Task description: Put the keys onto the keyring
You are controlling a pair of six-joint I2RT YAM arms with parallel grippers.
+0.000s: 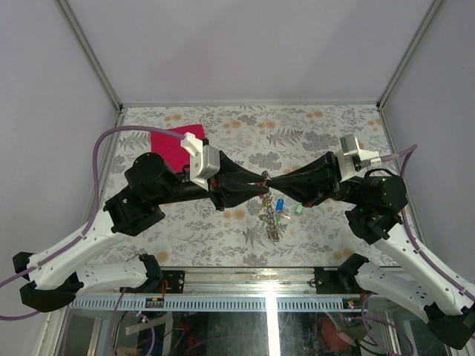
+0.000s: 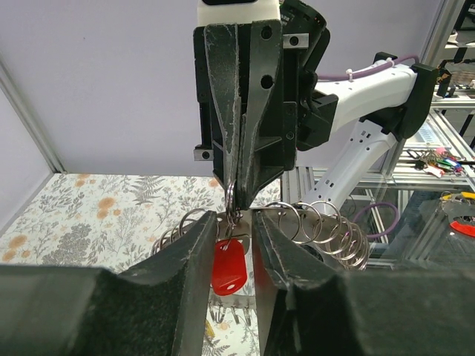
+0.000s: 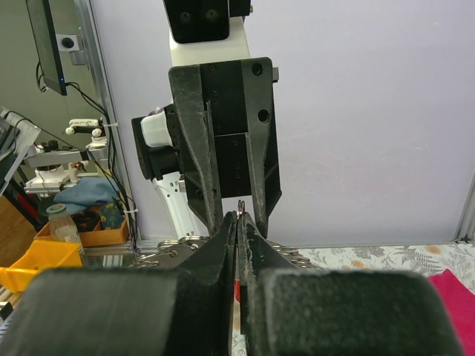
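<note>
My two grippers meet tip to tip above the table's middle. The left gripper (image 1: 259, 186) (image 2: 232, 219) has its jaws closing on a stretch of the grey coiled keyring (image 2: 320, 221), whose loops fan out on both sides of the fingers. A red-tagged key (image 2: 228, 265) hangs between those fingers. Facing it, the right gripper (image 1: 272, 180) (image 3: 239, 219) is shut on that key's small split ring (image 2: 231, 199). In the top view the rest of the keyring (image 1: 272, 225) dangles below the tips, with a blue-tagged key (image 1: 280, 205) and a green-tagged key (image 1: 299, 210) beside it.
A magenta cloth square (image 1: 172, 145) lies at the back left of the floral table (image 1: 326, 141), partly under the left arm. Grey walls close three sides. A metal rail (image 1: 245, 276) runs along the near edge.
</note>
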